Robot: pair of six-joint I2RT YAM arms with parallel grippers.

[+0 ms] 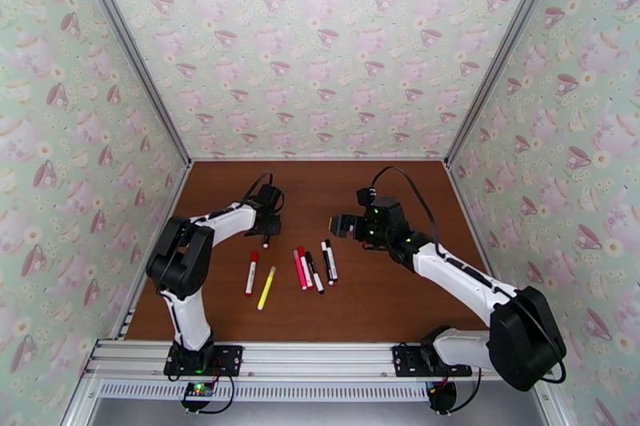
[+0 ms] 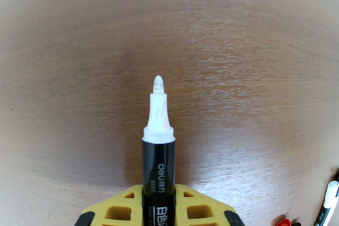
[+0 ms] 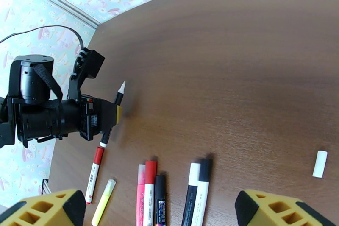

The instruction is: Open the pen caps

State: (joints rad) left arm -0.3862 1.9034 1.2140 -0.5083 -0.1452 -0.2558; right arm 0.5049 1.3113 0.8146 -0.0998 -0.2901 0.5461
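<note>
Left gripper (image 1: 268, 229) clamps an uncapped pen (image 1: 266, 240); right gripper (image 1: 340, 225) stands wide.
Top view: the gripped pen hangs over the table (image 1: 384, 300), with the other pens (image 1: 305, 268) lying side by side nearer the bases. Left wrist: yellow fingers (image 2: 118, 212) pinch the black barrel, its bare white tip pointing level across the tabletop. Right wrist: a white cap (image 3: 320, 163) lies alone, well apart from the pens.

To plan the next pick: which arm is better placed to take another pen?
Right: the right jaws stand open, empty, near the lying pens; the left jaws hold the uncapped black pen.
</note>
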